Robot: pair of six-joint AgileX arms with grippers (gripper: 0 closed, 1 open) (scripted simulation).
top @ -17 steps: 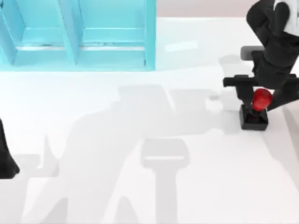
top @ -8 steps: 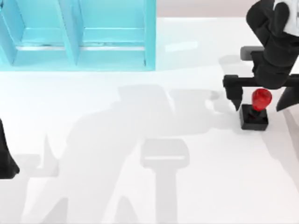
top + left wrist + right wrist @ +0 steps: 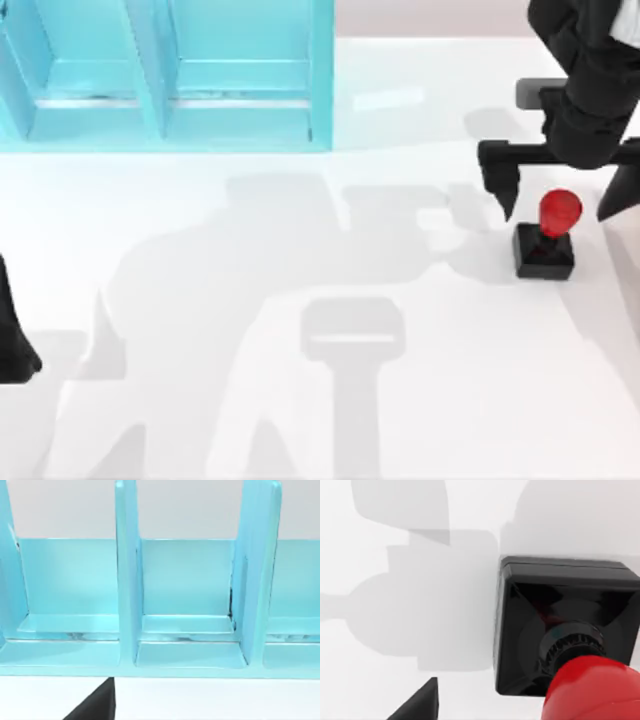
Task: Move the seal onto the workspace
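Note:
The seal (image 3: 548, 238), a black square block with a short stem and a glossy red knob, stands upright on the white workspace (image 3: 300, 400) at the right side. My right gripper (image 3: 560, 200) hangs open just above it, one finger on each side of the red knob and clear of it. In the right wrist view the seal (image 3: 565, 630) is seen from close above, resting on the workspace (image 3: 395, 630), with one dark fingertip (image 3: 420, 702) at the picture's edge. My left arm (image 3: 12, 330) is parked at the table's left edge.
A turquoise compartment shelf (image 3: 170, 75) stands at the back left, with upright dividers and a low front lip; the left wrist view faces the shelf (image 3: 185, 605) head-on. Broad grey shadows of the arms lie across the table's middle.
My right gripper has opened off the seal's red knob and risen a little. The seal stays standing on the table where it was set down.

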